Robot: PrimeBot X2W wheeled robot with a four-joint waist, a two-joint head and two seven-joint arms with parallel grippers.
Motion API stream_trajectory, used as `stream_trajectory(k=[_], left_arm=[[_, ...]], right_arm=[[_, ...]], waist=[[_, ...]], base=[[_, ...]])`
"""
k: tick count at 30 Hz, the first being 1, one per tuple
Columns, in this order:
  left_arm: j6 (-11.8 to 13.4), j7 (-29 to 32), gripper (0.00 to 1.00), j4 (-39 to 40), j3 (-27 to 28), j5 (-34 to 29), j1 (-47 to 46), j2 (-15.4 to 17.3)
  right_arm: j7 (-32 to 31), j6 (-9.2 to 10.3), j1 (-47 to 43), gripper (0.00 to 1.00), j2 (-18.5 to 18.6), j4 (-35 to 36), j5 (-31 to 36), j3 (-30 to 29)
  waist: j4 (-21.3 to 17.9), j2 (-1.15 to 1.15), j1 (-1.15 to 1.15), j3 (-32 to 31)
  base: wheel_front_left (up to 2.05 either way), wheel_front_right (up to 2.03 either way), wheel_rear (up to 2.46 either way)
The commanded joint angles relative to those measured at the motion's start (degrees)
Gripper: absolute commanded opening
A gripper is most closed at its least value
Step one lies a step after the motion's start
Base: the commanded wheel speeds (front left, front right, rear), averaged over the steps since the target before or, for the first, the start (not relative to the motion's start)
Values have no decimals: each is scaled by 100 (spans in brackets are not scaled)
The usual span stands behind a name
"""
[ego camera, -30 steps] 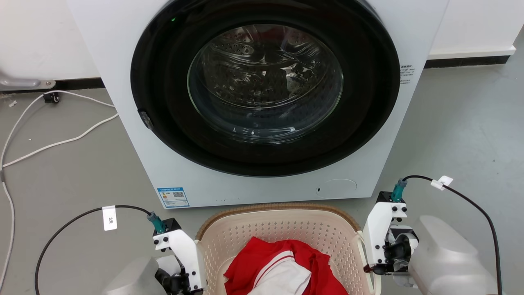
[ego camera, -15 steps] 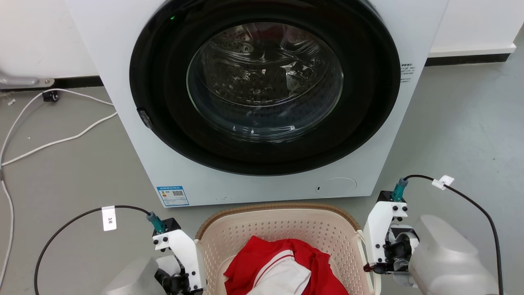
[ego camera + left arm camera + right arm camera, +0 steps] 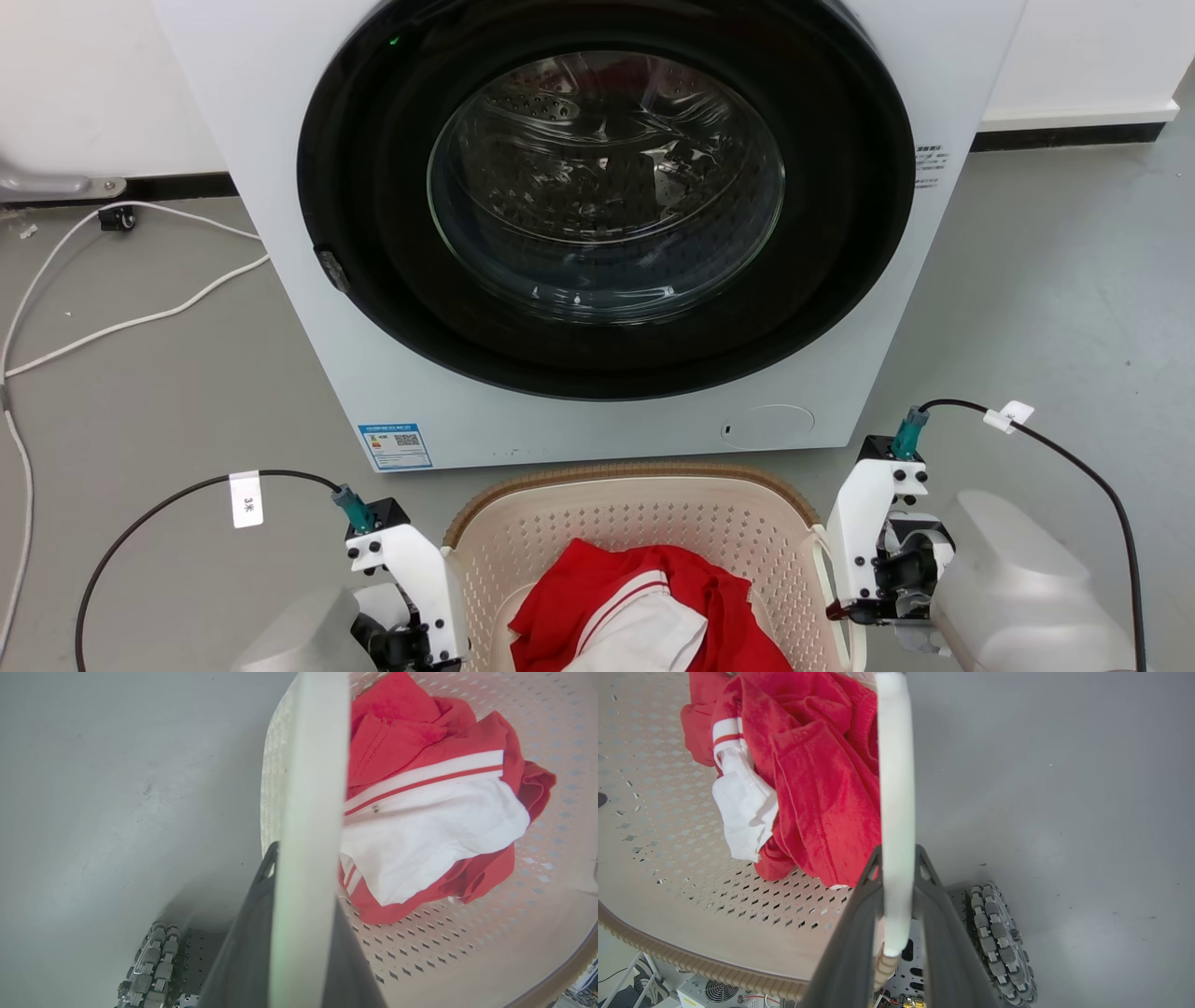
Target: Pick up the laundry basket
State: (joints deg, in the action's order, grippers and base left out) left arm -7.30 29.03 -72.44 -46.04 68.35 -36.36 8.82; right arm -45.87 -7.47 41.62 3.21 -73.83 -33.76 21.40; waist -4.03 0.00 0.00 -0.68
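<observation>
No shift of laundry basket (image 3: 635, 521)

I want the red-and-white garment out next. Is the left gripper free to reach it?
Probably not yet: the left gripper is closed around the white handle of the laundry basket. The garment lies uncovered just past it, so letting go first should free it.

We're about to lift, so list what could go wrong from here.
1. The left end effector and right end effector each clamp one thin white handle; an uneven lift could tilt the laundry basket or let a handle slip.
2. The basket is close before the washer; swinging forward might bump it.
3. The loose red and white garment could slide out on a tilt.
</observation>
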Motion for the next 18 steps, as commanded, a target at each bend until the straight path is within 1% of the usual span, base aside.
stream_trajectory(k=[1,18], left_arm=[[-34,-27,0,44,7,60,41,-46],[-34,-72,0,33,-41,125,51,-69]], right_arm=[[5,-4,-49,0,-60,0,-69,12],[16,-4,-58,0,-61,1,-83,45]], waist=[[0,0,0,-5],[41,0,0,-33]], base=[[0,0,0],[0,0,0]])
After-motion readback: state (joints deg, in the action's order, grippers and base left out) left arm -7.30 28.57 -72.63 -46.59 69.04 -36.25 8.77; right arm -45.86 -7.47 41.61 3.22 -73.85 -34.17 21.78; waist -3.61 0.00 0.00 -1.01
